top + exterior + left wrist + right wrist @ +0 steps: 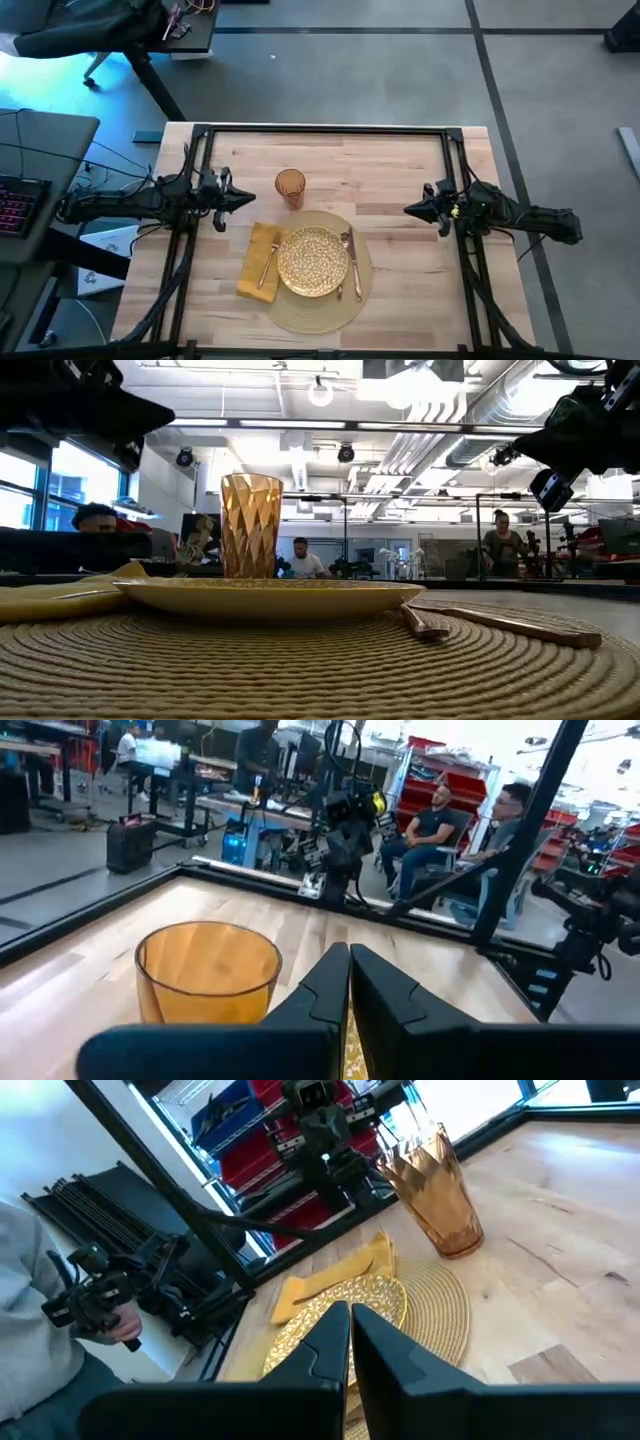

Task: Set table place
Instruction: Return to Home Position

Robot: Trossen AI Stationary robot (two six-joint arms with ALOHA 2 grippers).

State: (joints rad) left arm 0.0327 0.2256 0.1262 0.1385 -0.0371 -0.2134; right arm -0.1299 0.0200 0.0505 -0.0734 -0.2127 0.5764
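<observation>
A round tan woven placemat [350, 290] lies on the wooden table [400, 170] toward its near edge. On it rests a gold patterned plate [313, 262], with two pieces of cutlery [350, 262] to its right. A mustard napkin [257, 262] with a gold utensil on it lies at the mat's left. An amber faceted glass [290, 186] stands upright beyond the plate. My left gripper [252, 199] is shut, raised left of the glass. My right gripper [407, 210] is shut, raised at the table's right, holding nothing.
Black frame rails [320, 130] run along the table's far, left and right edges. Bare wood lies between the mat and my right gripper. People sit and stand in the room beyond the table.
</observation>
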